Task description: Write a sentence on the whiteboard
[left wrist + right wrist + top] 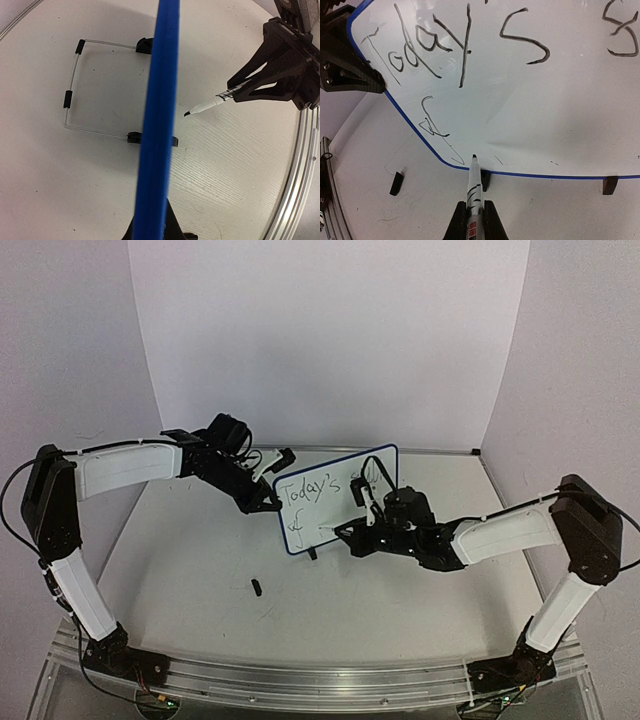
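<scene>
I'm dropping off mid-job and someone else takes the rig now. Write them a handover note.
Left gripper: shut on the whiteboard at its blue rim, steadying it upright.
Right gripper: shut on the marker, tip near the board's lower left, not touching.
Done: "Today's" on line one, with a further mark to its right; an "f" on line two.
Left: the rest of the sentence.
Note: a small black piece, perhaps the cap, lies on the table in front.

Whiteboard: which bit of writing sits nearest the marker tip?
The lone f on the lower line, its tail ending just left of the marker; Today's runs along the top line, farther off.
</scene>
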`<control>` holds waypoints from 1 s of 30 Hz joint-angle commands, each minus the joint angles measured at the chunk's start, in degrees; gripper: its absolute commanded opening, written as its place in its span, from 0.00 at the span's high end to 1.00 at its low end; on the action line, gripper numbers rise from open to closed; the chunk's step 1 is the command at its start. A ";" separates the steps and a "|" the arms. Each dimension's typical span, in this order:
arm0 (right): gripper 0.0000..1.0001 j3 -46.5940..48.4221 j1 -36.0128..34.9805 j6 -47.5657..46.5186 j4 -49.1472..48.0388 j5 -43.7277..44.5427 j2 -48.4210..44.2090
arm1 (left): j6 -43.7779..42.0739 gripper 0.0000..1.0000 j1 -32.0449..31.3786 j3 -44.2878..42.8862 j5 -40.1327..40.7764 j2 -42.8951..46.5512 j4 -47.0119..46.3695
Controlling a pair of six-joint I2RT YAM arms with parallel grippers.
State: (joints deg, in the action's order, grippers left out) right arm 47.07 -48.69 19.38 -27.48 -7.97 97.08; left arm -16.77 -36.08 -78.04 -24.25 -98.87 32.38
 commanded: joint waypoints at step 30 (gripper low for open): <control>1.00 1.73 1.87 -1.76 -7.49 6.06 -0.71 | -2.52 1.00 -0.75 0.50 5.88 -3.70 3.84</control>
State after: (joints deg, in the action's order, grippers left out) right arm 47.13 -47.25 18.35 -32.11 -3.67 97.06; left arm -16.80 -36.45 -78.37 -23.83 -99.07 32.45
